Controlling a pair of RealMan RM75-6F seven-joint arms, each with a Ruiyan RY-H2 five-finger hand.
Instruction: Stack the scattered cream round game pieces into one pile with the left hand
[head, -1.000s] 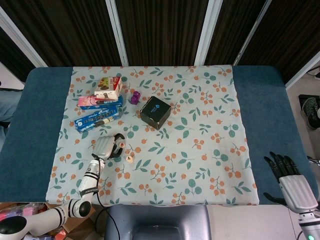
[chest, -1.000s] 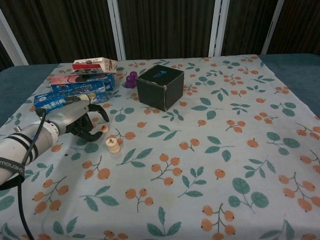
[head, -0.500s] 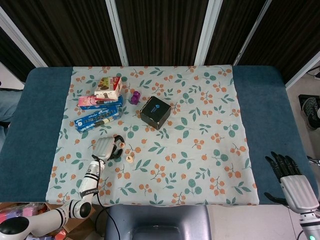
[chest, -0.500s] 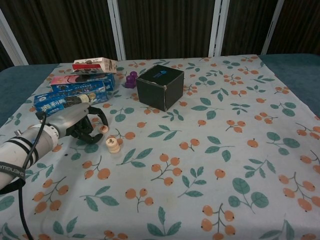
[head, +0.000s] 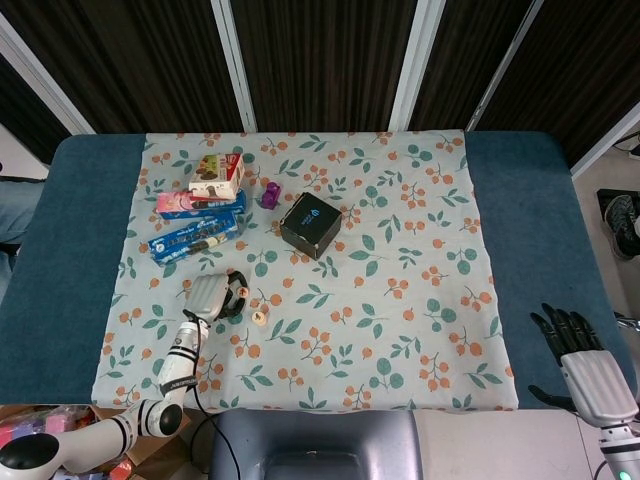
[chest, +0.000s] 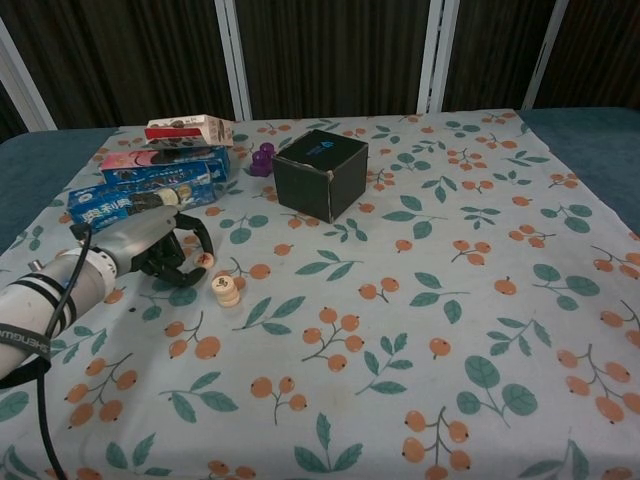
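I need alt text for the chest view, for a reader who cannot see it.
The robot's left hand pinches a cream round game piece just above the floral tablecloth, beside a small pile of cream pieces. Behind stand a black box and stacked snack boxes.

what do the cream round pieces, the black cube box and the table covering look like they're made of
Cream round pieces: probably wood or matte plastic; pale, dull, no glare, too small to tell which. Black cube box: likely cardboard, matte, with sharp folded edges and lighter scuffs at the corners. Table covering: printed fabric, a leaf and orange berry pattern with soft creases, over a teal, felt-like table surface.
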